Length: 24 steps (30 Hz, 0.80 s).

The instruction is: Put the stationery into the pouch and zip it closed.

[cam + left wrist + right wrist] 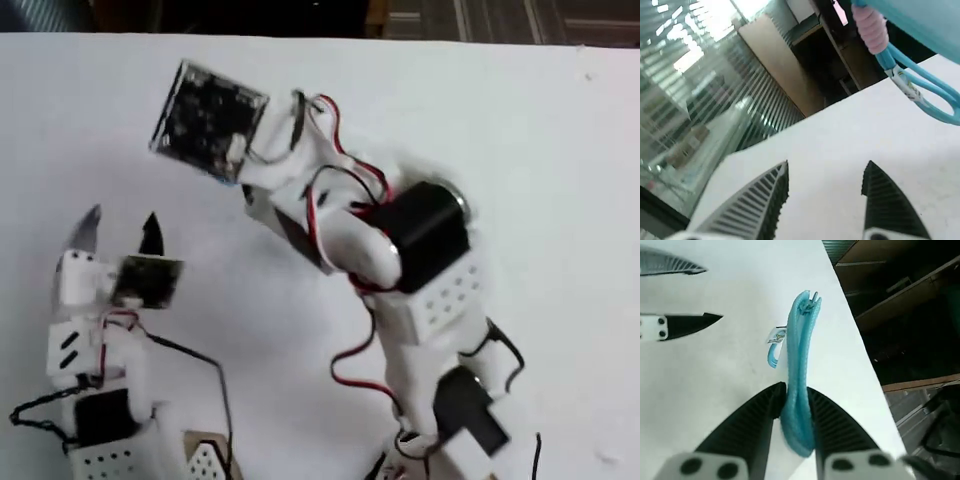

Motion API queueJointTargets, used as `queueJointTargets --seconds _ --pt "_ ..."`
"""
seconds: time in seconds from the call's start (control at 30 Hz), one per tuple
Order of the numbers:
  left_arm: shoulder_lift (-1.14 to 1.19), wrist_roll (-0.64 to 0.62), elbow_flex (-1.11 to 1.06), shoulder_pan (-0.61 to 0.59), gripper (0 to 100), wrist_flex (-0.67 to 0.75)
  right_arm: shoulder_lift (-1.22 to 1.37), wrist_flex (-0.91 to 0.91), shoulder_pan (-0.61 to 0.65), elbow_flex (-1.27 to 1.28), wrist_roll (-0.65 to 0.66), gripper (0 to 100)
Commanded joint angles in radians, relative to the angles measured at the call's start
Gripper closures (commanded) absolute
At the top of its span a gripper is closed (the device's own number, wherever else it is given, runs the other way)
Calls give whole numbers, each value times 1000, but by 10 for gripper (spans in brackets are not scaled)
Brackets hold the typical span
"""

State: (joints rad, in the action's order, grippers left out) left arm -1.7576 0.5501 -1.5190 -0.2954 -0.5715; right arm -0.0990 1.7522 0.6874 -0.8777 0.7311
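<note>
"While the right gripper (796,389) pinches the blue mesh pouch (799,340), why is the pouch held on its edge?"
"I think so that its zipper edge is easy to reach for the other arm. The jaws are almost closed, with only the thin pouch between them, over the white counter (715,370)."
"And the left gripper (827,165)?"
"Wide open, holding nothing, near the pouch's loop strap (927,95)."
"Is stationery inside?"
"I cannot tell. The pouch looks flat and its opening is hidden."
</note>
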Motion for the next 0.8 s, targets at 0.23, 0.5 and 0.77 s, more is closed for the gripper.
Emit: queueJointTargets --seconds 0.23,0.5,0.77 --pt "1 158 -94 120 753 290 -291 7 -8 301 173 981" --pt "5 -44 -89 222 736 253 -348 -42 -10 370 173 981" --pt "7 -305 89 228 736 -31 -343 -87 -7 371 170 981"
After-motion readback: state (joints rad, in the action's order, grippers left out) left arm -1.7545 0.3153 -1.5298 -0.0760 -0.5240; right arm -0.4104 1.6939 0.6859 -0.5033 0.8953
